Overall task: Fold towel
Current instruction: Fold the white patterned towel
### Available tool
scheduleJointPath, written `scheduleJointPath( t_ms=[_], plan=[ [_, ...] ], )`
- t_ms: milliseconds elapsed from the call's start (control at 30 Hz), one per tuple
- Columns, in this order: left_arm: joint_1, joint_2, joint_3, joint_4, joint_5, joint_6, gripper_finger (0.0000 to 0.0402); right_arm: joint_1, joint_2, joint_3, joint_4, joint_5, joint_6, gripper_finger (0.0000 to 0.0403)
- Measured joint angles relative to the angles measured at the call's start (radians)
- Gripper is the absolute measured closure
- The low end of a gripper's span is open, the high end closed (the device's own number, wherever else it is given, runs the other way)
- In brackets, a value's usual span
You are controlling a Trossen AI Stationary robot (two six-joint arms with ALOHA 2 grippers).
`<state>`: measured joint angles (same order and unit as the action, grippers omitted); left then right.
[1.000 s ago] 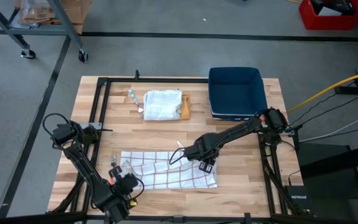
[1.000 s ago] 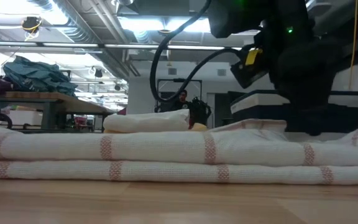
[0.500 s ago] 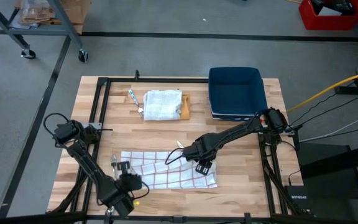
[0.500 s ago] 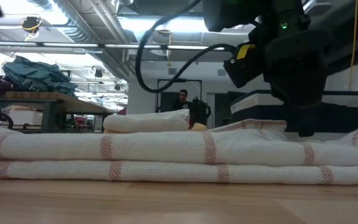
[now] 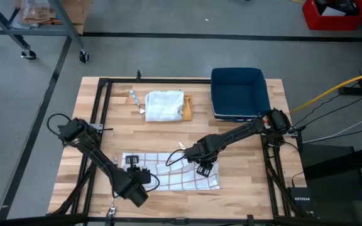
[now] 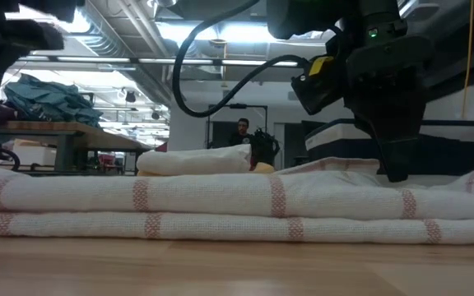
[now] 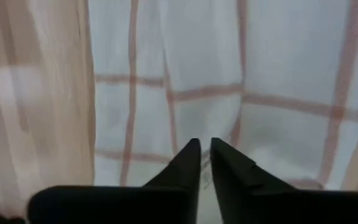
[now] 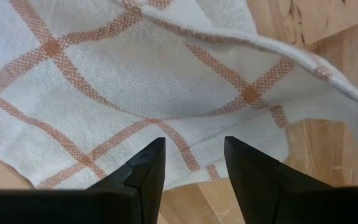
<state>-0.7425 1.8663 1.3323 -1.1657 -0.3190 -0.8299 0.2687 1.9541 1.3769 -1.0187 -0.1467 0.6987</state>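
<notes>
1. High view: the checked towel (image 5: pixel 171 171) lies flat on the near part of the wooden table (image 5: pixel 244 135), its long axis running across the table from the left arm's side to the right arm's. The left gripper (image 5: pixel 137 174) is over the towel's left portion; the right gripper (image 5: pixel 204 167) hangs over its right portion, just inside the right edge. Each arm is nearest to its own end of the cloth. A second, folded towel (image 5: pixel 164 105) and a blue bin (image 5: pixel 239 92) sit well apart at the far side.

2. Low view: the towel (image 6: pixel 220 210) shows as a long, low double layer across the table. The right gripper (image 6: pixel 393 152) comes down from above with its tips about at the cloth's top; whether they touch cannot be told.

3. Left wrist view: the left gripper (image 7: pixel 204 155) points straight at checked cloth, fingers nearly together with only a thin slit between them. No fold of towel is seen pinched there, so I cannot tell whether it has hold of anything.

4. Right wrist view: the right gripper (image 8: pixel 193 165) stands partly open and empty, the towel's rumpled edge (image 8: pixel 303 68) and corner ahead of its fingertips, bare wood beyond. My judgement: the next grasp turns on the towel's left portion, which lies directly below and ahead of the left gripper's fingers.
</notes>
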Motion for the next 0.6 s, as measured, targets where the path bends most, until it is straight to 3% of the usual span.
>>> scheduleJointPath(
  t_ms=[133,300,600],
  plan=[
    [0.025,0.000,0.000,-0.035,0.022,0.010,0.0315,0.000,0.000,0.000,0.000,0.000,0.000,0.0236],
    [0.035,0.000,0.000,-0.024,0.024,0.153,0.0260,0.000,0.000,0.000,0.000,0.001,-0.002,0.0236],
    [0.036,-0.001,-0.062,-0.016,0.024,0.266,0.0247,0.000,0.000,0.000,0.000,0.019,-0.028,0.0236]
  ],
)
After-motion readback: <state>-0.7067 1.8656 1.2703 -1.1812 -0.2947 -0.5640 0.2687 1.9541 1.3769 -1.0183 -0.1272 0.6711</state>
